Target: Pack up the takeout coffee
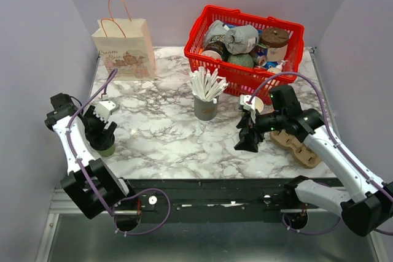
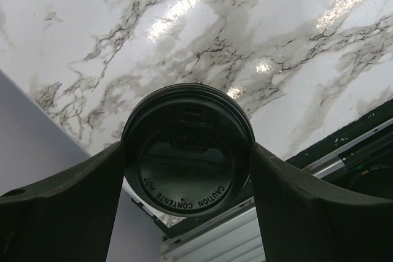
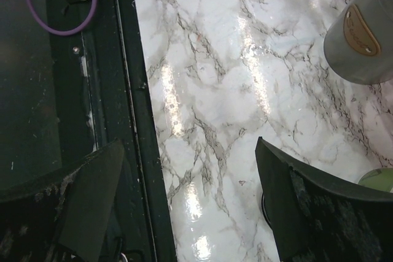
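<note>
Coffee stands near the surface's left edge and looks clamped at the lid between left fingers. Right fingers are held apart, empty, by the front edge. It should be lifted straight and upright, without being crushed, before the bag is approached. Wall is close on the left. Open room is found toward centre, with the stick cup well apart.

The bench is white marble veined in grey. At the upper right of the frame sits a bright red basket, and at the upper left a cream paper bag with pink handles and a faded print. The takeout coffee is dark green under a black lid. The middle cup is grey, its sticks white. The cable is purple.
</note>
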